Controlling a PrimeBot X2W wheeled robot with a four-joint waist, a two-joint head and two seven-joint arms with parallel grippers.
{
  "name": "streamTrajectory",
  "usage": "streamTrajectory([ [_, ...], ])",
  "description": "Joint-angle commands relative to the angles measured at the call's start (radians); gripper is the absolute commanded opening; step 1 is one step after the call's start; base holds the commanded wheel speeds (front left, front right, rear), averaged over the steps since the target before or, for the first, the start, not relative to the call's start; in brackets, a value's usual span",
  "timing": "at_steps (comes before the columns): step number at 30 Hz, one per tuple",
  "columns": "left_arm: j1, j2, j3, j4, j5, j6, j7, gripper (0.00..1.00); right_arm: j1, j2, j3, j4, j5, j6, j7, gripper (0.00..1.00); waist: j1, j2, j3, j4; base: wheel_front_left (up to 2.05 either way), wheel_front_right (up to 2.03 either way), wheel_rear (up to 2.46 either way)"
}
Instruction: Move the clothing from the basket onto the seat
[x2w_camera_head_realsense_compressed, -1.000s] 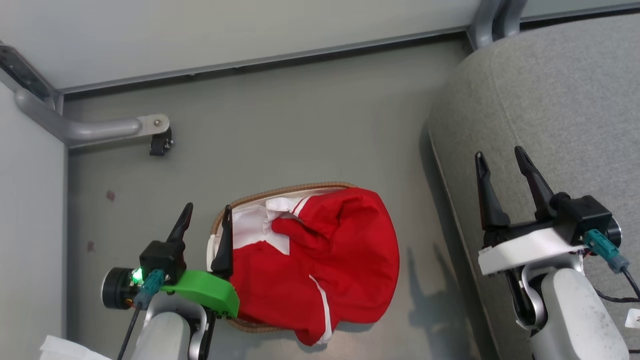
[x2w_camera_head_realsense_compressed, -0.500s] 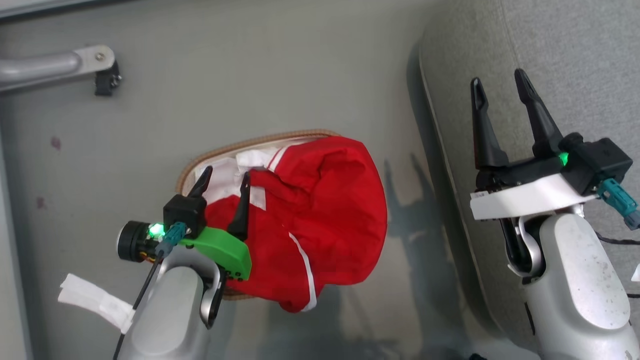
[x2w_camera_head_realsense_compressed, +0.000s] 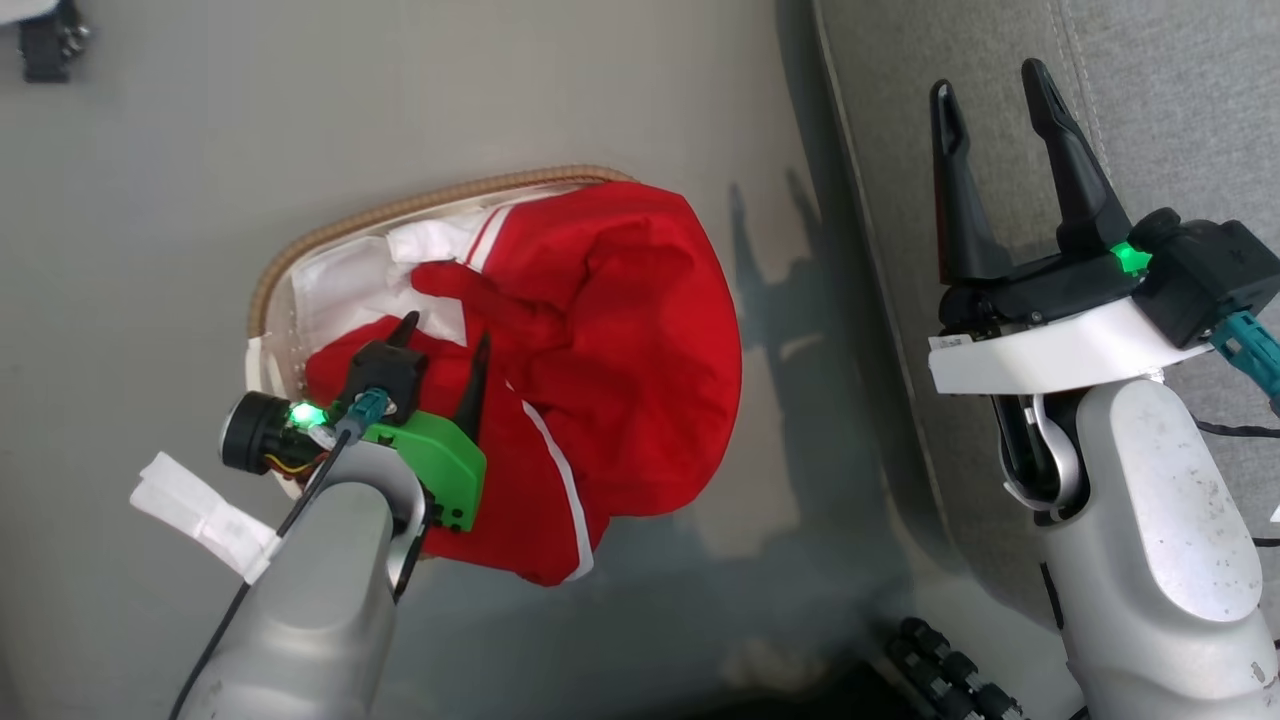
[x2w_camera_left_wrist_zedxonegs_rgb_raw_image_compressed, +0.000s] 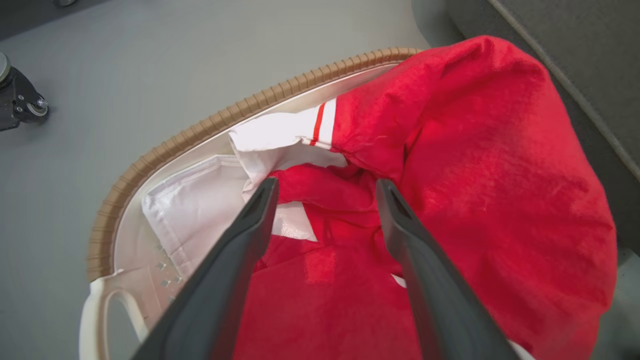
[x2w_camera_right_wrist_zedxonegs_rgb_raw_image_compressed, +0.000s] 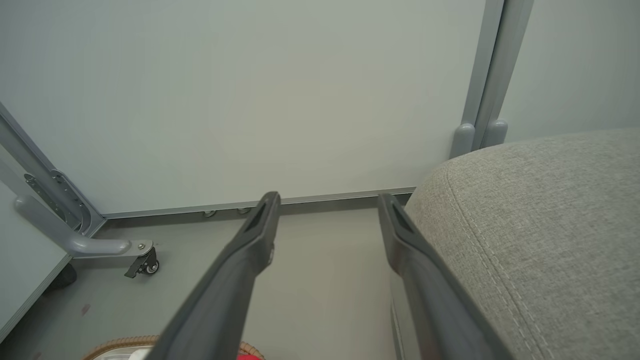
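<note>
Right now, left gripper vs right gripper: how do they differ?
The left gripper hangs over the red clothing in the basket, its fingers either side of a fold. The right gripper is over the grey seat with nothing between its fingers. The left gripper sits on a green bracket, the right gripper on a white bracket. Shared: both are open, and neither holds anything.

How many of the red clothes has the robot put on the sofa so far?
None yet. The sofa seat is bare where it shows, and the red clothing is heaped in the basket. The left gripper hangs open, its fingers either side of a red fold, not closed. The right gripper is open over the seat, holding nothing. Grabbing, lifting and carrying are all left.
</note>
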Motion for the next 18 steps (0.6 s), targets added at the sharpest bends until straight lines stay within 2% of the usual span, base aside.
streamTrajectory([
  [1, -0.036, 0.012, -0.010, 0.033, 0.006, -0.005, -0.001, 1.00, -0.011, -0.003, -0.001, -0.007, 0.005, -0.001, -0.005, 1.00, -0.0001, 0.0000, 0.058, -0.040, 0.00, 0.00, 0.00],
  [4, -0.086, 0.013, -0.039, 0.128, 0.010, -0.005, 0.000, 1.00, -0.015, -0.003, -0.002, -0.009, 0.017, -0.001, -0.005, 1.00, -0.0001, 0.0000, 0.079, -0.050, 0.00, 0.00, 0.00],
  [10, -0.156, -0.010, -0.126, 0.265, -0.038, -0.005, 0.092, 1.00, -0.022, -0.003, 0.023, -0.001, 0.043, -0.001, -0.005, 1.00, -0.0001, 0.0000, 0.110, -0.067, 0.00, 0.00, 0.00],
  [14, -0.185, -0.016, -0.194, 0.294, -0.091, -0.004, 0.153, 1.00, -0.023, -0.003, 0.032, -0.001, 0.050, -0.001, -0.005, 1.00, -0.0001, 0.0000, 0.119, -0.073, 0.00, 0.00, 0.00],
  [18, -0.203, -0.013, -0.244, 0.333, -0.097, -0.004, 0.221, 1.00, -0.025, -0.003, 0.033, -0.001, 0.055, -0.001, -0.005, 1.00, -0.0001, 0.0000, 0.124, -0.080, 0.00, 0.00, 0.00],
])
